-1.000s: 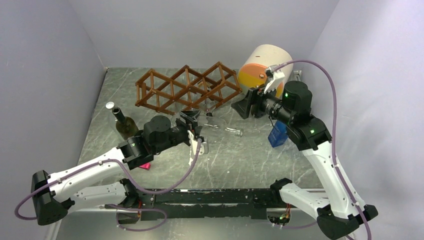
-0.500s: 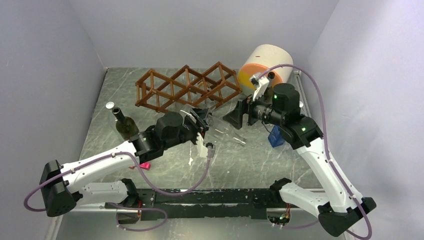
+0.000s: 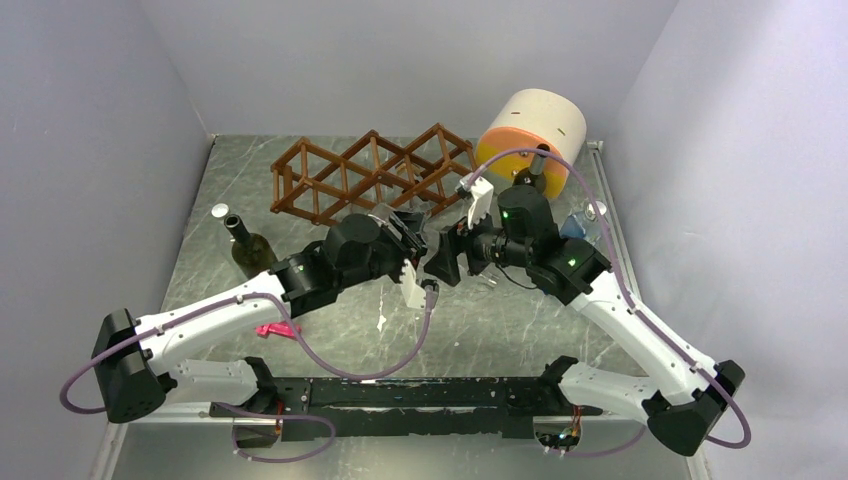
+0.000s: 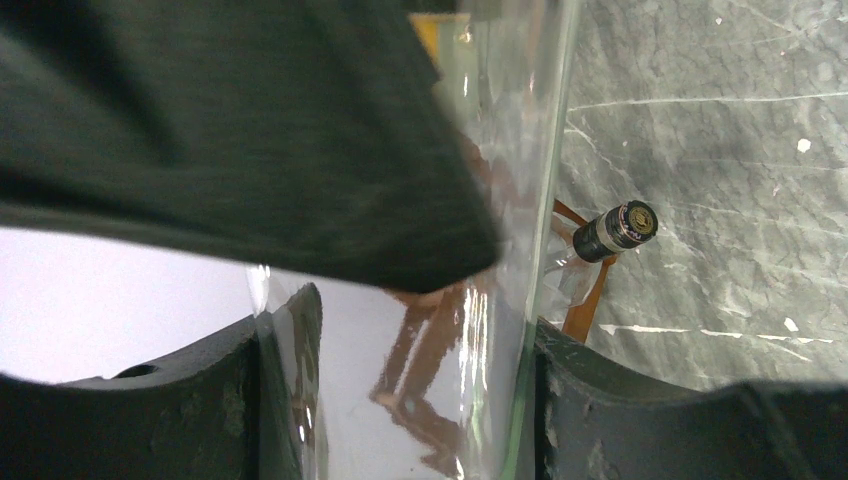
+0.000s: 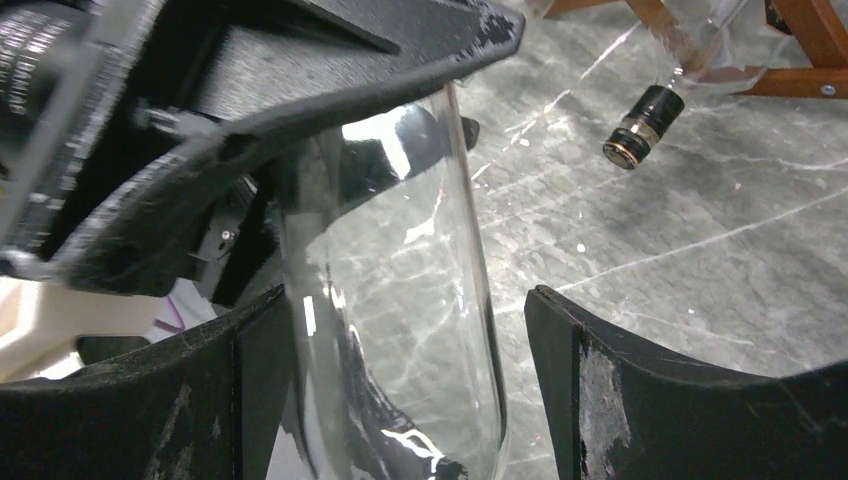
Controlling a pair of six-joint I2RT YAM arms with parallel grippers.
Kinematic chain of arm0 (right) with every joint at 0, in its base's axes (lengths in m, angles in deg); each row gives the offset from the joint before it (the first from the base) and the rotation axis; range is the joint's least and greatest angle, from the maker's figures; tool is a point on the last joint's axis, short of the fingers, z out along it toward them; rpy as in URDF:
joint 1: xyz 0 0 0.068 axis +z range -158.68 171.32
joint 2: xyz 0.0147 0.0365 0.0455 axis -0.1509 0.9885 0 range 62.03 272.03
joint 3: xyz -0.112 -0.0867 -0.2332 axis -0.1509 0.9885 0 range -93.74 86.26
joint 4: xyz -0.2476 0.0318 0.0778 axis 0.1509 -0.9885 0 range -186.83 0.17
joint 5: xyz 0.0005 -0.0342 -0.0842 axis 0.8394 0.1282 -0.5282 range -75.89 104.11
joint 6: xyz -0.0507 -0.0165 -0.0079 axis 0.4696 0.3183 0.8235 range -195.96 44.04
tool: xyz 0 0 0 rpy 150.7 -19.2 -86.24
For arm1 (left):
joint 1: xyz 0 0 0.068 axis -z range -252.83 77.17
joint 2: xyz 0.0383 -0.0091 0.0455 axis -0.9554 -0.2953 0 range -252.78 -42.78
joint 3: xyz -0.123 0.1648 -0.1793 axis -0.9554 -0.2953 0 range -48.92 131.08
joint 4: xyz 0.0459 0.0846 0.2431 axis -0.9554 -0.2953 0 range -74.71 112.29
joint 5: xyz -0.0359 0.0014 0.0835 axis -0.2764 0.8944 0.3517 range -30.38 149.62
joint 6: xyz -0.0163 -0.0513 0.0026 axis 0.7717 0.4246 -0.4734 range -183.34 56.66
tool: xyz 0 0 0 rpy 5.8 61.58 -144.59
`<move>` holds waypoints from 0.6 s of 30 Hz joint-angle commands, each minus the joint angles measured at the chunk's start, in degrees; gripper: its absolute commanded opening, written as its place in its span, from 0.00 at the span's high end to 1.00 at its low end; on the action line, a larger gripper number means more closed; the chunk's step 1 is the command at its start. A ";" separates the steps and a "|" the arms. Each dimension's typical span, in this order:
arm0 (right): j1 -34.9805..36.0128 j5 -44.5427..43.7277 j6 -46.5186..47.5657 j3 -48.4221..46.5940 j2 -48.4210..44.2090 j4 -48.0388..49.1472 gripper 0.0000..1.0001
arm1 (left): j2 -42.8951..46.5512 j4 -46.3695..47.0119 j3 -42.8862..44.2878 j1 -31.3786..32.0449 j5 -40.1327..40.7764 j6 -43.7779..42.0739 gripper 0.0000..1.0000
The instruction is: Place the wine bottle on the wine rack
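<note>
The left gripper [image 4: 420, 330] clamps one clear wine bottle [image 5: 395, 400] just before the single wine rack [image 3: 375, 175]. The right gripper [image 5: 405, 300] brackets it, spread wide. A second, capped bottle [image 5: 645, 120] pokes from the rack, and a third, dark bottle [image 3: 248, 250] stands at the left.

A clear glass wine bottle [image 5: 400, 240] fills the middle, standing roughly upright between the fingers of the right gripper [image 5: 405, 300]. The jaws are spread: the finger left of the bottle [image 5: 150, 400] lies against the glass, while the finger right of the bottle [image 5: 700, 400] stands just apart, grey marble table [image 5: 650, 240] showing in the gap. Above and left of the bottle, the left gripper [image 5: 380, 100] presses a black finger over its upper part. Up and right of the bottle, a black-capped bottle neck [image 5: 645, 125] pokes out from the wine rack [image 5: 800, 80].
</note>
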 commanded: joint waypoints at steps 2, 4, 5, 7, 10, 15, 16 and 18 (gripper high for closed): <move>0.70 -2.27 0.56 1.46 -1.04 0.82 0.17 | 1.23 3.01 3.09 -0.61 -2.65 0.71 0.93; 0.72 -2.01 0.36 1.63 -1.00 1.08 0.22 | 1.60 2.98 3.09 -0.72 -3.23 1.00 0.93; 0.72 -1.57 0.33 1.60 -0.83 1.11 0.27 | 1.66 2.74 3.30 -0.78 -3.42 1.24 0.93; 0.73 -0.27 0.60 1.06 0.21 0.56 0.37 | 1.55 1.45 4.26 -0.97 -4.12 1.95 0.93; 1.07 -0.08 0.79 0.46 1.60 -0.76 0.38 | 1.32 -0.37 5.89 -1.43 -4.76 3.36 0.93; 1.48 -0.87 0.69 1.03 1.08 -0.56 0.30 | 2.20 -0.35 5.97 -2.61 -5.84 4.24 0.93; 1.57 -0.84 0.65 1.18 0.82 -0.53 0.30 | 2.34 -0.45 5.99 -2.83 -6.17 4.41 0.93; 1.54 -0.88 0.51 1.20 0.50 -0.71 0.30 | 2.50 -0.88 6.16 -3.17 -6.61 4.93 0.93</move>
